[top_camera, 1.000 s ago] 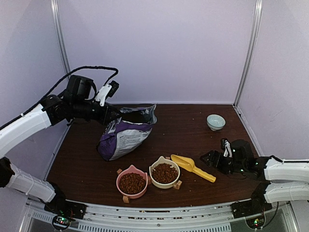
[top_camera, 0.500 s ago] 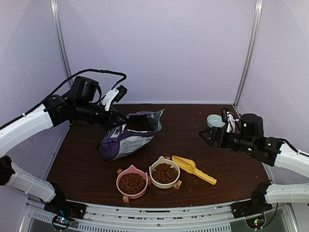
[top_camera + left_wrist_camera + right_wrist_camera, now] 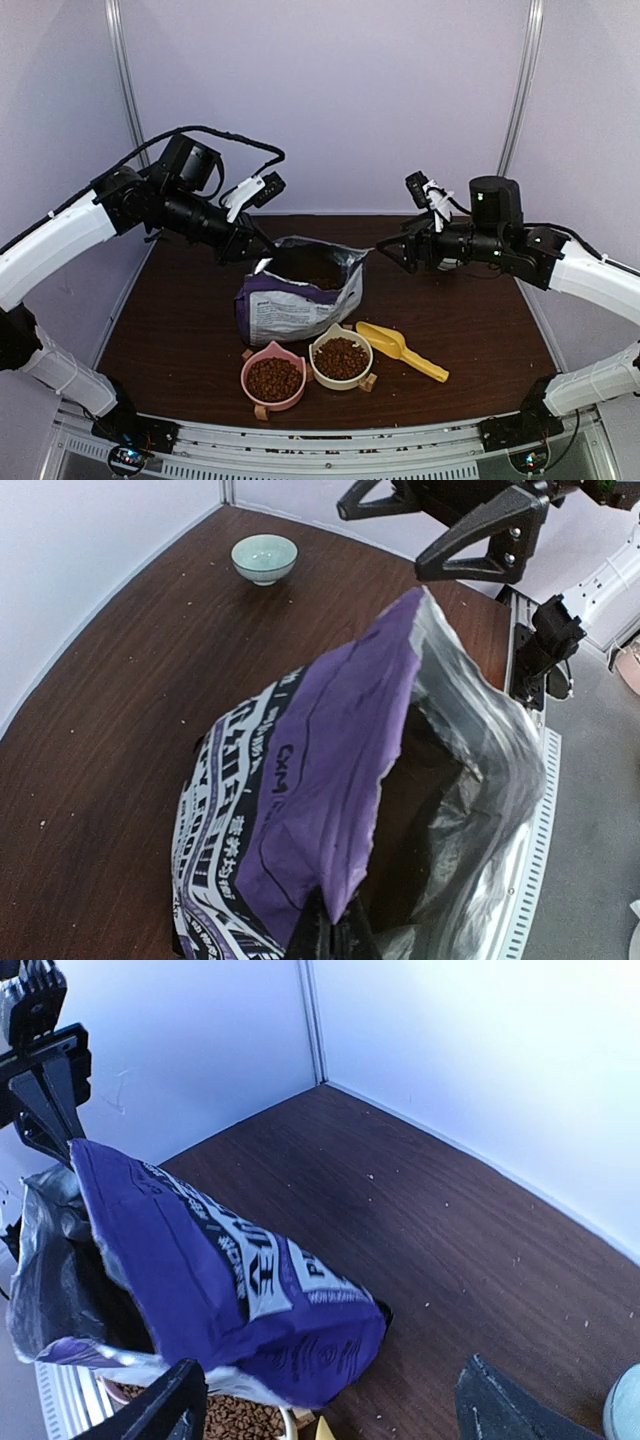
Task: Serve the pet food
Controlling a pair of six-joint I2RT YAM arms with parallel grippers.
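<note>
The pet food is brown kibble heaped in a pink bowl (image 3: 273, 378) and a cream bowl (image 3: 341, 358) at the front; a patch of kibble (image 3: 235, 1422) also shows in the right wrist view. The purple bag (image 3: 300, 300) stands raised with its mouth open behind the bowls. My left gripper (image 3: 258, 256) is shut on the bag's (image 3: 320, 780) upper left rim, its fingertips (image 3: 335, 935) pinching the purple edge. My right gripper (image 3: 390, 250) hangs open in the air just right of the bag's mouth, holding nothing; the bag (image 3: 220, 1270) lies between and beyond its fingers (image 3: 160, 1410).
A yellow scoop (image 3: 400, 347) lies on the table right of the cream bowl. A small pale bowl (image 3: 264, 557) sits near the back right corner, hidden behind the right arm in the top view. Walls close the table on three sides.
My left gripper has pulled the bag upright and to the right. The right arm has risen off the table and swung left toward the bag's mouth, staying open.
</note>
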